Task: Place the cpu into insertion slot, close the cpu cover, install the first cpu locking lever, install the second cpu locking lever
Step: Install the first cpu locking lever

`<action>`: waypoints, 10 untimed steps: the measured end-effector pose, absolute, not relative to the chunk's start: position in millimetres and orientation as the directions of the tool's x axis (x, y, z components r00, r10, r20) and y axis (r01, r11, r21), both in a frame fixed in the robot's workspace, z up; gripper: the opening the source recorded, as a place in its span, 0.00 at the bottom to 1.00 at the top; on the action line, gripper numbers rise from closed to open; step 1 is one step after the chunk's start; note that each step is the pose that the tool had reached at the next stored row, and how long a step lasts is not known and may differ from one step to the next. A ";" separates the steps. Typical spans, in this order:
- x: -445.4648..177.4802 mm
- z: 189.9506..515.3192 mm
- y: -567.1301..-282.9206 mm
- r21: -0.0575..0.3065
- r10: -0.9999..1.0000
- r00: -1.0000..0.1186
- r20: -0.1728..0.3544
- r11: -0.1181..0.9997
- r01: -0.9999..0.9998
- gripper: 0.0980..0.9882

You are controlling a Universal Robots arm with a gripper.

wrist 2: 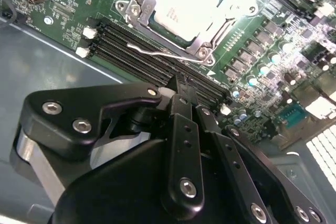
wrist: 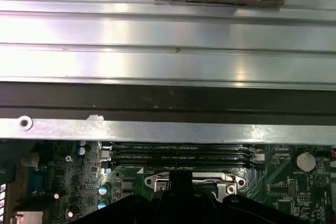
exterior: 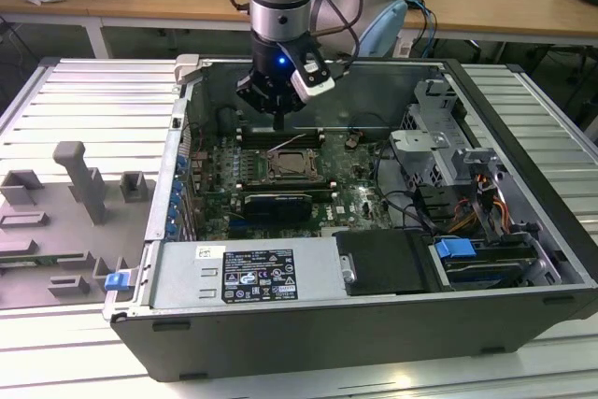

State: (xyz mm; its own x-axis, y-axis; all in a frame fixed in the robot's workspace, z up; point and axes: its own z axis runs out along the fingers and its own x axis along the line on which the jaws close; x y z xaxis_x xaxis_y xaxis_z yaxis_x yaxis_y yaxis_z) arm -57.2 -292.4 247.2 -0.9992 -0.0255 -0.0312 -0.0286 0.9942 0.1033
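Note:
The cpu (wrist 2: 184,8) lies flat in the insertion slot (exterior: 291,164), pale silvery top up. The cpu cover (wrist 2: 137,4) is down around it as a silver frame. A thin wire locking lever (wrist 2: 157,54) stands raised from the socket's corner, slanting out over the memory slots. My gripper (wrist 2: 177,83) hangs just above the memory slots, a short way off that socket edge, with its black fingers (wrist 2: 185,129) shut together and nothing between them. In the exterior view the gripper (exterior: 280,121) is above the far side of the socket. In the first wrist view the socket rim (wrist: 231,179) shows just beyond the gripper (wrist: 181,182).
The green board sits deep in an open computer case (exterior: 177,137). Memory slots (wrist 2: 142,45) lie under the gripper. A black card (exterior: 276,203), power supply (exterior: 248,273), drive cage (exterior: 439,137) and cables (exterior: 472,207) ring the socket. A grey fixture (exterior: 79,184) stands at the exterior view's left.

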 end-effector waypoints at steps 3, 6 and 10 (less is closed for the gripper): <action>-51.7 243.4 -292.4 0.103 -0.028 -0.999 -0.031 0.994 -0.031 0.01; -46.5 241.3 -292.4 0.103 -0.028 -0.999 -0.031 0.994 -0.031 0.01; -43.1 236.3 -292.3 0.103 -0.029 -0.999 -0.031 0.994 -0.032 0.01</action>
State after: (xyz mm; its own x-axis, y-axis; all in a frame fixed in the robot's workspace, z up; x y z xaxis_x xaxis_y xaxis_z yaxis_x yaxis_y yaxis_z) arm -43.1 -292.3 236.3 -0.9991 -0.0289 -0.0312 -0.0320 0.9941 0.1034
